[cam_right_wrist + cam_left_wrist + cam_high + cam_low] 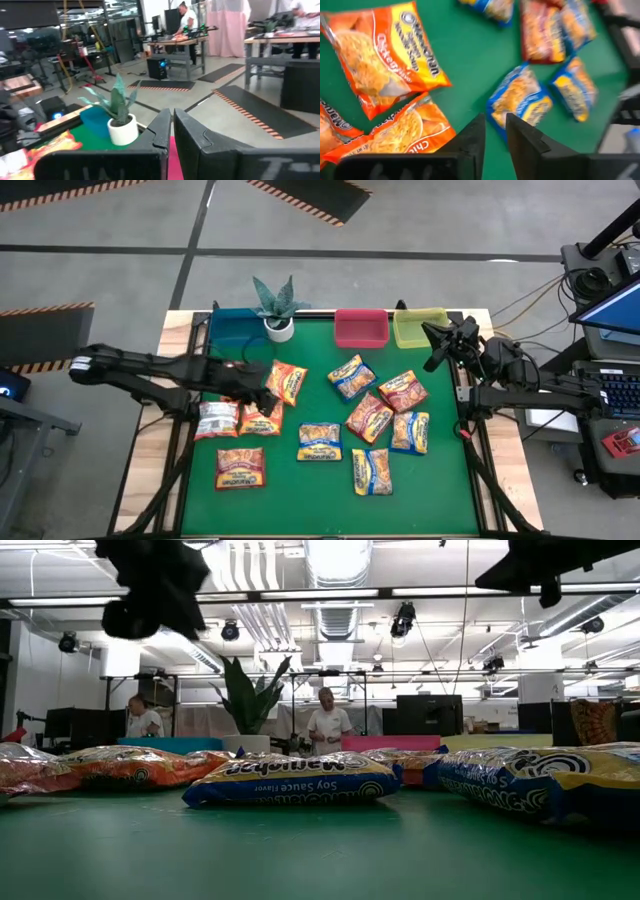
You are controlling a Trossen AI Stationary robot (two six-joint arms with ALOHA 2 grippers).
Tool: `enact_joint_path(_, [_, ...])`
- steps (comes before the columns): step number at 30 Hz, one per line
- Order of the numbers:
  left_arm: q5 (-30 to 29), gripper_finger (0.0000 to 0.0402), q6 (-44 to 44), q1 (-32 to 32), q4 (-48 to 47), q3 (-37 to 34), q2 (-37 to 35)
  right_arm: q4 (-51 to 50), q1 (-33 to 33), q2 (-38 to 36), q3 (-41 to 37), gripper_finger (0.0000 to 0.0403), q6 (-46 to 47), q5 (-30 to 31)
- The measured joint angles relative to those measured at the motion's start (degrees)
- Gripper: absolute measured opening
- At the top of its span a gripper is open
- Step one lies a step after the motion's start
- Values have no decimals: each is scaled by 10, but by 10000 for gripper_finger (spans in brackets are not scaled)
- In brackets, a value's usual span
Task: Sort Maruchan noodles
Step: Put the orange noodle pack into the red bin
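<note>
The packets (330,425) lay scattered flat on the green mat (440,490), none seen in a bin. Nearest the front edge were a maroon one (240,467) and a blue one (371,471); the rest spread across the middle. In the low view a blue soy-sauce packet (292,780) lay closest, printed face inverted.

The left gripper (268,402) hung over the left cluster, just above the two orange packets (285,383), clear of the mat in the low view. Its wrist view showed the jaws parted by a narrow gap and holding nothing, with the orange packets (382,52) to one side of the fingertips and a blue packet (520,100) beyond them. Judgement: it was poised over the orange group to make a pick, but no packet sat between the fingers yet.

At the far edge stood the blue bin (235,328), plant (278,305), red bin (361,328) and yellow-green bin (420,327). The right gripper (437,346) waited closed and empty beside the yellow-green bin, well apart from the packets.
</note>
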Motion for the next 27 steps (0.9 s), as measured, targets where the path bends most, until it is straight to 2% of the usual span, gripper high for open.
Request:
enact_joint_path(7, [4,163,-22,13,-4,0,70,-40,0,0,-1,13,21,-82])
enact_joint_path(10, [-11,206,-14,29,-8,0,93,-70,0,0,-1,13,51,-84])
enact_joint_path(13, [-13,233,22,59,-7,0,111,-115,0,0,-1,13,83,-84])
enact_joint_path(18, [-13,239,95,119,4,0,136,-173,0,0,-2,13,127,-83])
enact_joint_path(27, [12,226,201,211,31,-3,168,-191,0,0,-24,13,157,-83])
